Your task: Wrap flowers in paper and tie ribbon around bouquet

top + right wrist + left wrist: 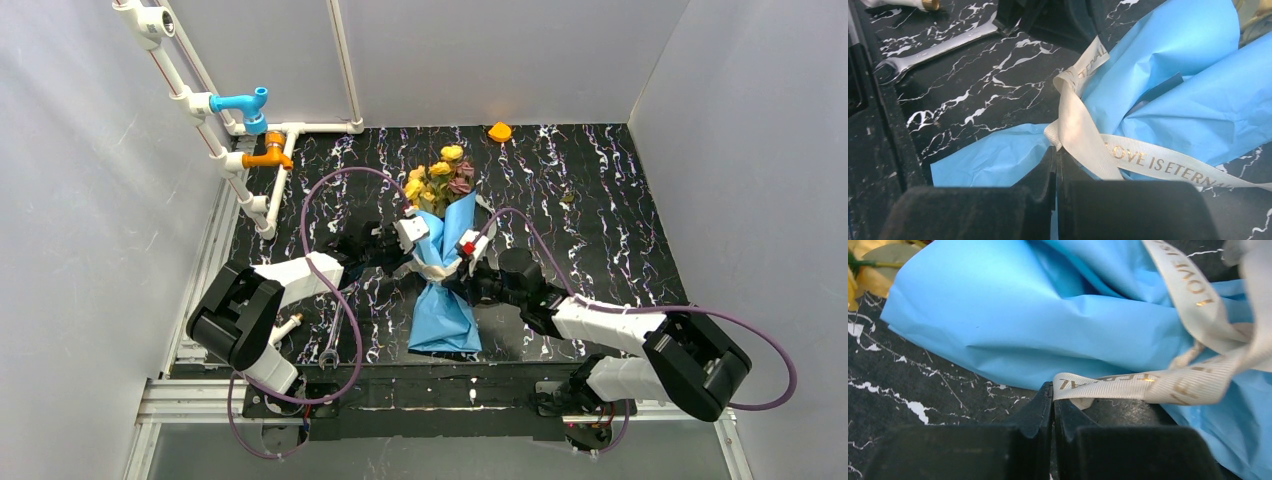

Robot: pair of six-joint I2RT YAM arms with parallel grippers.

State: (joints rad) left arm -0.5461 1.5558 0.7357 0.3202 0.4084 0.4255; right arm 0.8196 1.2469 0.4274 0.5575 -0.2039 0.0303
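Two pinches on ribbon [1148,385]: left claw [1053,390] and right claw [1055,155], each pressed together on a strand. Bouquet [448,225] mid-bench [600,220], flowers [438,175] toward far edge, paper [445,320] tail toward near edge.

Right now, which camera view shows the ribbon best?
The right wrist view: the ribbon lies close and sharp, its crossing and gold lettering readable. The left wrist view shows it near but partly blurred. The top external view shows only a small pale band at the middle of the paper.
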